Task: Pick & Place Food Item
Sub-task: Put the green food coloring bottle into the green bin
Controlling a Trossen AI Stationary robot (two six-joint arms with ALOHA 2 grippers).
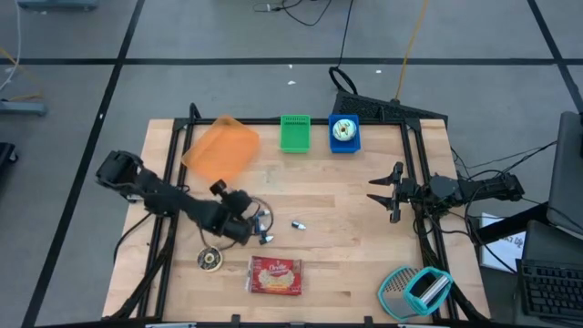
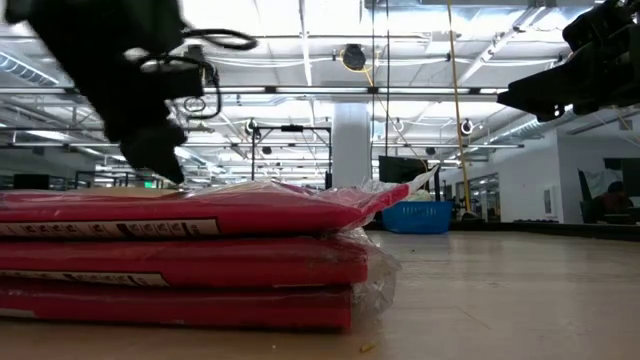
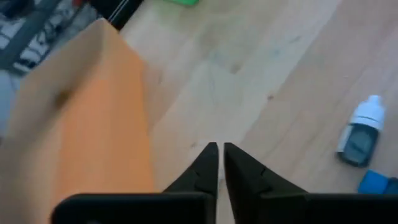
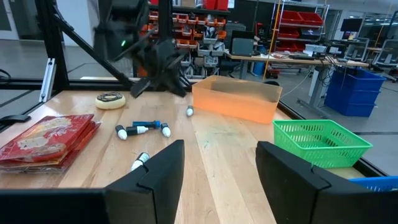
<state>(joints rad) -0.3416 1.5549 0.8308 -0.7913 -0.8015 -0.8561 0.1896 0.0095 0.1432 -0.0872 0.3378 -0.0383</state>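
Wooden table (image 1: 346, 228) is carrying the following stock.

Food item: a stack of three red snack packets (image 1: 275, 276), lying flat at the near edge, centre-left, untouched and held by neither arm. One doughnut-like item (image 1: 343, 130) is sitting in the blue basket (image 1: 344, 144) at the far edge.

Containers: one orange bin (image 1: 221, 148) far left, one green basket (image 1: 294, 133) and that one blue basket side by side beyond the centre.

Small items: one chocolate-iced doughnut (image 1: 210, 260) near left; one small white-capped vial (image 1: 298, 223) at mid-table; in the right wrist view roughly three more marker-like pieces (image 4: 142, 129) are lying close to the left arm. One teal grater-like tool (image 1: 415, 292) is resting at the near right corner.

Left gripper (image 1: 261, 225): hovering between the orange bin and the red snack packets, fingers (image 3: 208, 163) nearly together, a thin slit showing, nothing between them.

Right gripper (image 1: 381, 192): waiting at the right edge, fingers (image 4: 163, 163) standing apart, empty.

Risks, as judged: with its fingers this close the left gripper is likely to press onto the flat, slippery wrapper rather than straddle it, pushing the packet toward the near edge. A low approach may also be scattering the loose pieces just beside it or nudging the chocolate-iced doughnut.
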